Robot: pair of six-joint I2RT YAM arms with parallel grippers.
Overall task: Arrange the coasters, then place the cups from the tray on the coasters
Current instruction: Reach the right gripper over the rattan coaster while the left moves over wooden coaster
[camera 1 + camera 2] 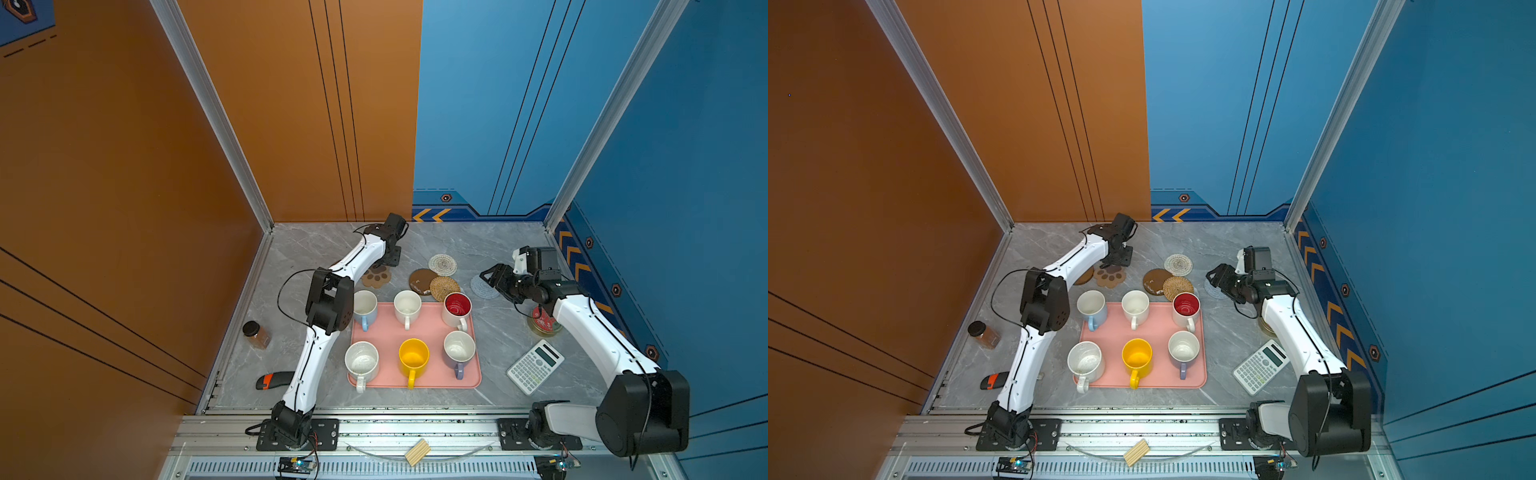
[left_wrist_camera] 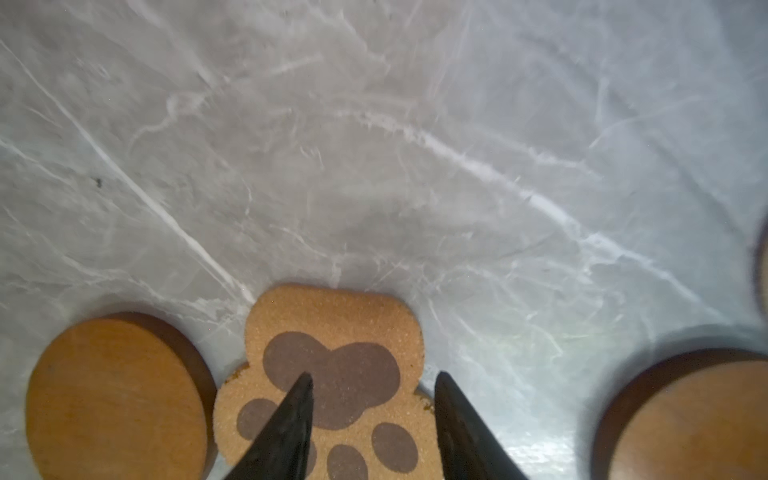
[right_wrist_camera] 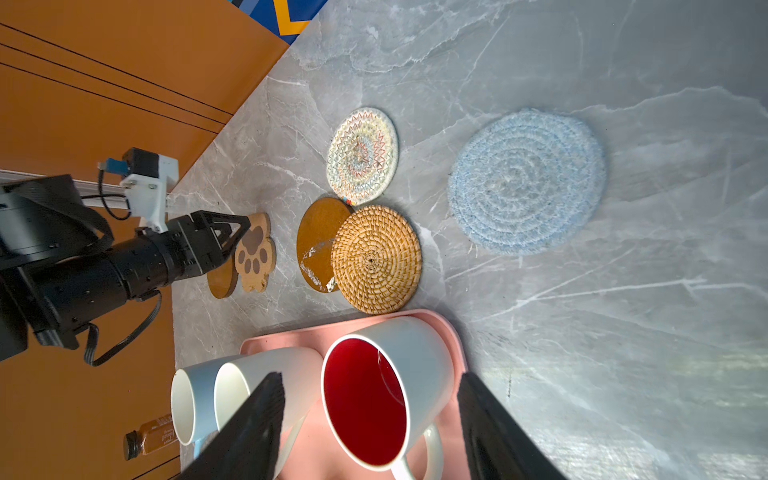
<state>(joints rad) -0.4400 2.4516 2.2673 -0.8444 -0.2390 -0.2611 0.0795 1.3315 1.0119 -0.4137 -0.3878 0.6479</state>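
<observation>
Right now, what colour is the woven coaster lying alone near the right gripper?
Pale blue-grey; the coaster shows best in the right wrist view.

Pink tray (image 1: 434, 332): flat, long side across. I count six cups upright on it, handles toward me.
Back row: light blue cup (image 1: 365, 305), plain white cup (image 1: 407, 307), red-lined cup (image 1: 457, 307).
Front row: speckled cup (image 1: 361, 361), yellow cup (image 1: 413, 357), lavender cup (image 1: 459, 349).

Coasters lie flat on the table (image 1: 316, 249) beyond the tray:
- The paw coaster (image 1: 377, 276) is just beside one wooden disc (image 2: 116, 399).
- The rattan coaster (image 1: 444, 288) overlaps the second wooden disc (image 1: 420, 279).
- The cream woven coaster (image 1: 442, 264) sits behind them.
- The blue-grey coaster (image 1: 482, 287) lies apart, to the right.
</observation>
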